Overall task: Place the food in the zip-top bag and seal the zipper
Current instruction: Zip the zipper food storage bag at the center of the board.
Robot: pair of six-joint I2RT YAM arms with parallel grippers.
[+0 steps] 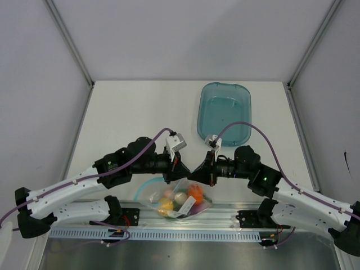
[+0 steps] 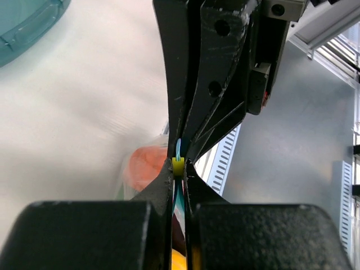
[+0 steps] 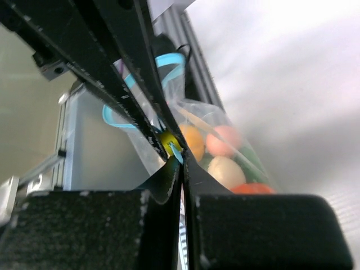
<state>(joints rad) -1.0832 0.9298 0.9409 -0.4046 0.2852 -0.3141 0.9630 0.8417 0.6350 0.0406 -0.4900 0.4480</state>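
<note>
The clear zip-top bag (image 1: 198,207) hangs at the table's near edge between my two arms. It holds the food: an orange-red tomato (image 1: 195,193), a pale egg (image 1: 180,197) and a yellow lemon (image 1: 163,208). In the right wrist view the egg (image 3: 225,169) shows through the plastic among orange, pink and green pieces. My left gripper (image 1: 179,167) (image 2: 179,169) is shut on the light-blue zipper (image 2: 179,149) at a small yellow slider (image 2: 178,165). Tip to tip with it, my right gripper (image 1: 197,170) (image 3: 181,160) is shut on the same zipper (image 3: 176,151). A slack loop of zipper (image 1: 140,188) curls off to the left.
A teal translucent tray (image 1: 225,112) lies on the white table at the back right. A slotted aluminium rail (image 1: 169,232) runs along the near edge under the bag. Grey walls with metal posts close in the table's sides and back.
</note>
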